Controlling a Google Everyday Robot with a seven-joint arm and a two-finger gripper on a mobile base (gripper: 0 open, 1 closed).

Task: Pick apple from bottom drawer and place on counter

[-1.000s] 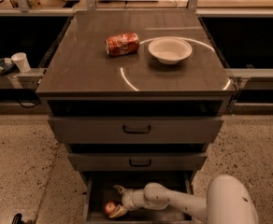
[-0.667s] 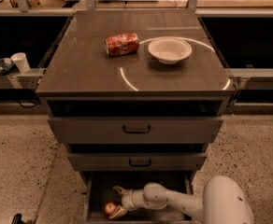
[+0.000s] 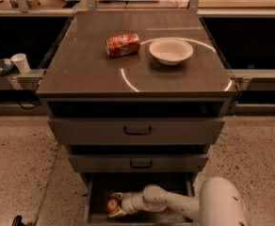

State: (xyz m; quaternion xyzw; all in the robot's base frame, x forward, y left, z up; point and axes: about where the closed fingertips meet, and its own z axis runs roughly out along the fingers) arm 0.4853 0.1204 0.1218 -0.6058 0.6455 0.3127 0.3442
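The apple is small, red with a yellowish patch, and sits at the left of the open bottom drawer. My gripper reaches into the drawer from the right on a white arm. Its fingers stand above and below the apple and are closing on it. The counter is the dark glossy cabinet top above, with curved light reflections.
A crushed red soda can and a white bowl stand on the counter. Two wider drawers with black handles are shut above the bottom drawer. A white cup stands on a ledge at the left. The floor is speckled.
My gripper has moved down at the apple and is closing around it. The apple sits slightly higher in the drawer than before.
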